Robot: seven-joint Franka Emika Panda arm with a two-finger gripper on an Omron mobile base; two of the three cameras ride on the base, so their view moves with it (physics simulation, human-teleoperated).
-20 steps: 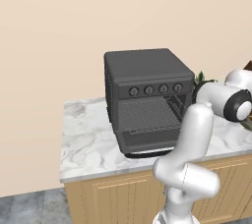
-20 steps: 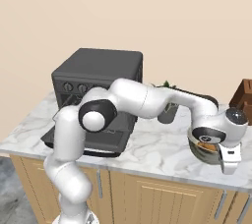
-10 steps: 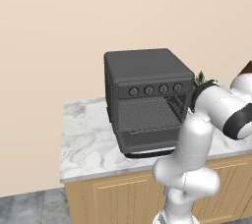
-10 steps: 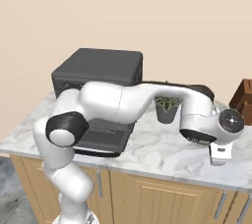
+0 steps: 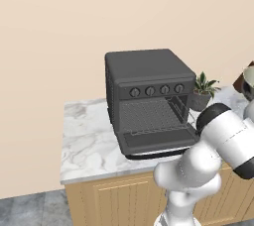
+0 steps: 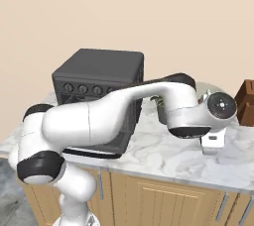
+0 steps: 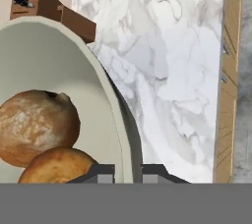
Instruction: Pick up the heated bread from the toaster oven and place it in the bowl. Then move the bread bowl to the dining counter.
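Here, gripper (image 7: 128, 171): my two fingertips are pinched onto the rim of the bowl (image 7: 59, 61), one tip inside the wall and one outside, so I am clamped on the bowl.
Bowl: cream inside, grey on the outer wall; in the hand view its rim curves up from between my fingertips, with marble counter (image 7: 167, 70) beyond it. In the left base view a bit of it shows at the right edge (image 5: 248, 82).
Bread: two rolls lie inside the bowl, touching each other. The golden-orange bun (image 7: 56, 166) is nearest my fingertips; a larger, floury brown loaf (image 7: 34, 127) sits just beyond it.
Knife block: a brown wooden block (image 7: 47, 7) shows past the far rim of the bowl; from the right base view it stands at the right end of the counter (image 6: 246, 103).
Toaster oven: dark grey (image 5: 149, 98), door dropped open, wire rack bare, four knobs in a row above the opening; it stands on the marble counter, well apart from the bowl.
Plant: a small potted plant (image 5: 202, 91) stands just beside the oven's right side.
Arm: my white forearm (image 6: 124, 113) reaches across in front of the oven toward the counter's right end.
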